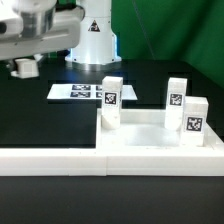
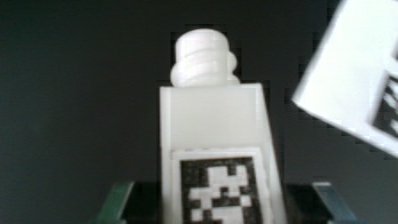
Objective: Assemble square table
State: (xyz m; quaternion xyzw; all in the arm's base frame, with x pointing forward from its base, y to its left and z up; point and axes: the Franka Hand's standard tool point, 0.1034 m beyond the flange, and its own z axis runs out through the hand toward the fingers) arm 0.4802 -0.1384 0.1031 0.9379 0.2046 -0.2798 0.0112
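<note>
You are looking at a black table (image 1: 40,190) with the large white plastic square slab (image 1: 150,143) sitting towards the exterior view's right, its raised rim facing up; three small white block legs stand upright on it, each with a black-and-white tag on its face. One leg (image 1: 110,100) stands at the slab's far corner on the exterior view's left; a second leg (image 1: 177,98) stands at the far corner on the exterior view's right; a third leg (image 1: 194,121) stands nearer the camera on that same side, just in front of the second. A long low white border wall (image 1: 55,157) runs along the front, touching the slab's near edge; the marker board (image 1: 90,92) lies flat on the table behind the slab.

In the wrist view, the gripper (image 2: 217,200) has its two dark fingers either side of a fourth white tagged block leg (image 2: 219,120) with a rounded threaded peg at its far end; the jaws sit at a middling width, closed on that leg. In the exterior view the arm is at upper left, well apart from the slab; you can make out the held leg there.
</note>
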